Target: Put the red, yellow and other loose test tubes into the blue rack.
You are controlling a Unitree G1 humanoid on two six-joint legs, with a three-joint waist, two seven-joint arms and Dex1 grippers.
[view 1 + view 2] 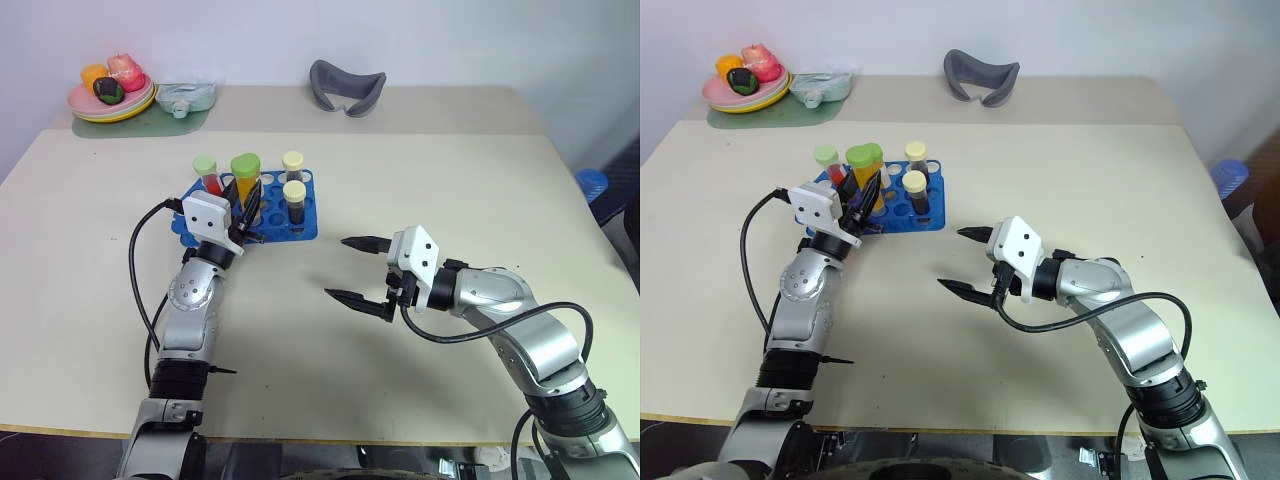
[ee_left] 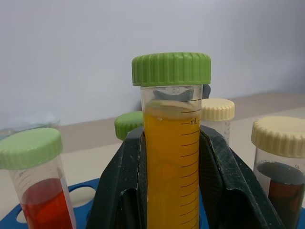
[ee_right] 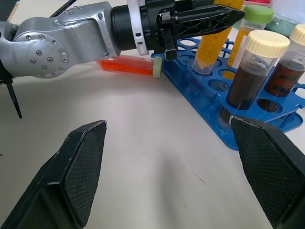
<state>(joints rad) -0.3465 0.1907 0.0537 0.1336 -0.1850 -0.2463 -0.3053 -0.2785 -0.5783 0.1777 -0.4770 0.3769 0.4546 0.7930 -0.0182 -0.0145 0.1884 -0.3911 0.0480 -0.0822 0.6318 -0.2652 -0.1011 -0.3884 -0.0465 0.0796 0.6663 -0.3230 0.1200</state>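
Your left gripper [image 1: 243,213] is clamped on the orange-yellow tube [image 2: 171,157], upright over the blue rack [image 1: 305,226] among other standing tubes. Your right gripper [image 1: 358,270] hangs wide open and empty above the table [image 1: 450,180], with a red tube [image 3: 131,66] lying flat beside the rack.

The left gripper [image 1: 862,203] is closed on the orange-yellow tube [image 1: 866,180] over the blue rack [image 1: 902,215], while the right gripper [image 1: 966,260] hangs wide open well apart from it.
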